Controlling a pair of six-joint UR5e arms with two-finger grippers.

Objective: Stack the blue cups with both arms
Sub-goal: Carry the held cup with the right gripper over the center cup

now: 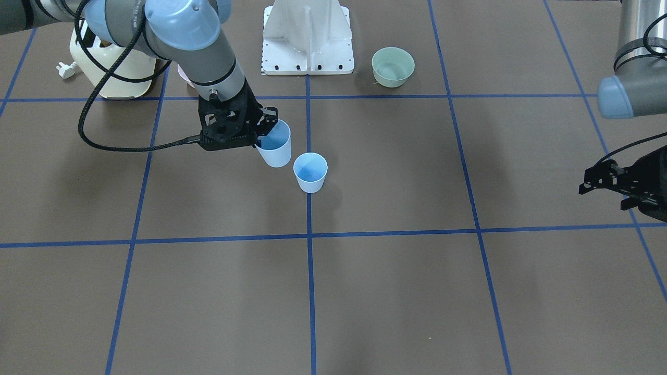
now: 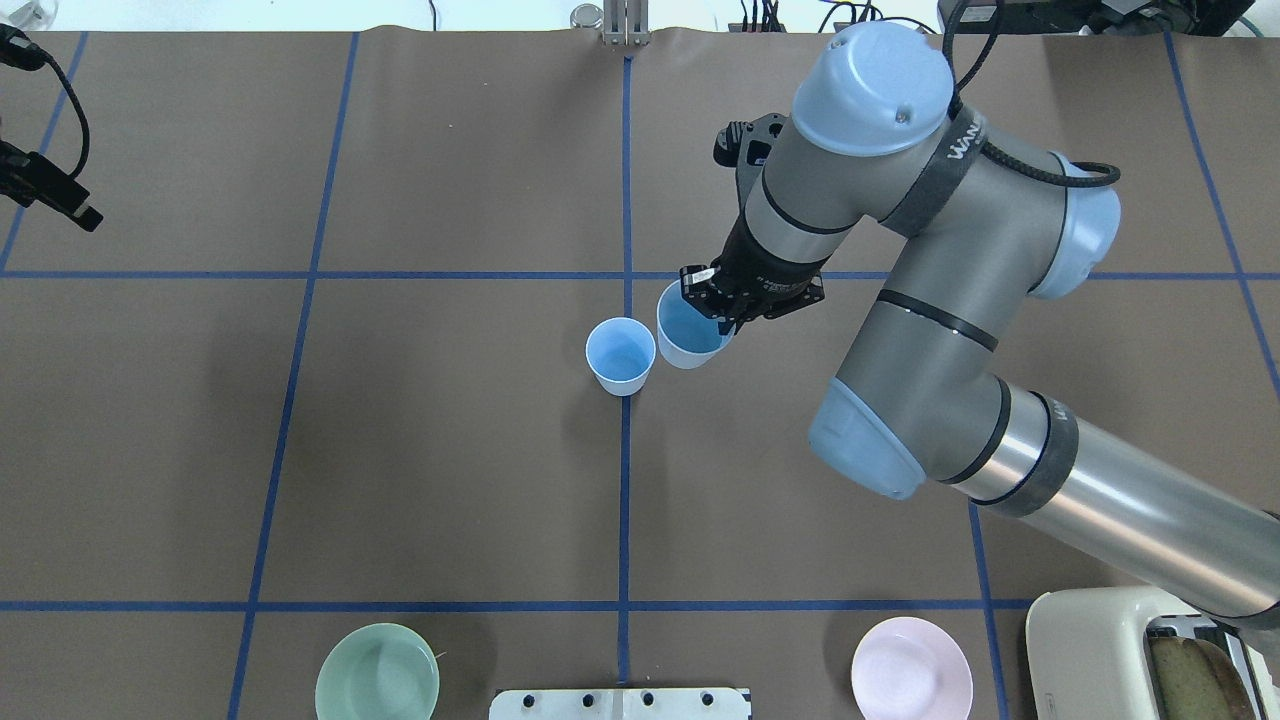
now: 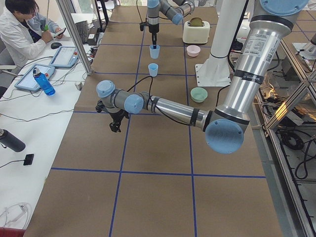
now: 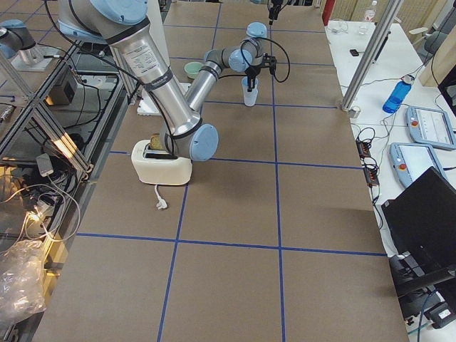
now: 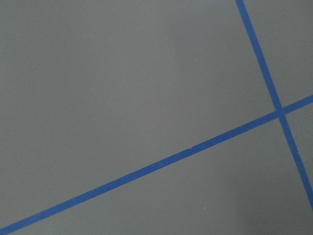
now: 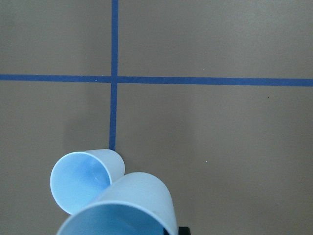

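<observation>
Front view: right gripper clamped on the rim of the held blue cup, which is tilted. Standing blue cup upright on table, just beside it. Left gripper well apart at the edge; wide open.

Overhead: both cups near the centre tape line.

Right wrist: held blue cup overlaps the standing blue cup's rim.

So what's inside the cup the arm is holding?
The held cup looks empty, bar one finger of the right gripper over its rim; the gripper hides part of the inside.
</observation>
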